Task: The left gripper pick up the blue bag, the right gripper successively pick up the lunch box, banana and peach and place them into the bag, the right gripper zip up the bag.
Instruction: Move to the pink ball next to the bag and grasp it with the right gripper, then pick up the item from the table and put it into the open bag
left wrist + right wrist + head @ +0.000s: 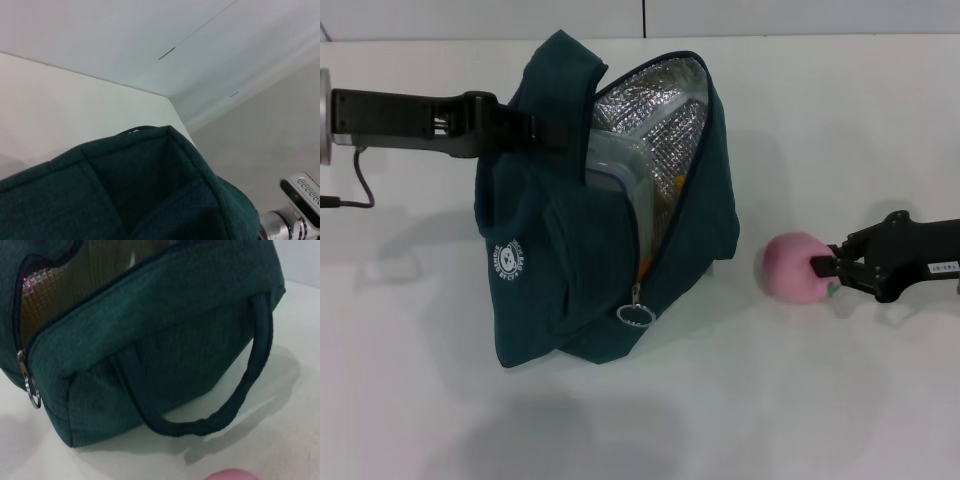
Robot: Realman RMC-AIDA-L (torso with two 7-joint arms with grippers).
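The blue bag (pixel 590 290) stands open at the middle of the table, its foil lining showing. My left gripper (pixel 545 128) is shut on its upper handle and holds that side up. The bag also shows low in the left wrist view (pixel 125 195) and fills the right wrist view (pixel 165 330). The lunch box (pixel 615 165) stands on edge inside the bag, with an orange sliver of the banana (pixel 678 182) beside it. The peach (pixel 792 268) rests on the table to the right of the bag. My right gripper (pixel 828 277) is closing, its tips at the peach's right side. The peach's top shows in the right wrist view (pixel 230 475).
The ring zipper pull (pixel 635 315) hangs at the bag's front lower corner and also shows in the right wrist view (pixel 32 392). The white table (pixel 800 400) runs back to a wall. A black cable (pixel 350 195) trails at the far left.
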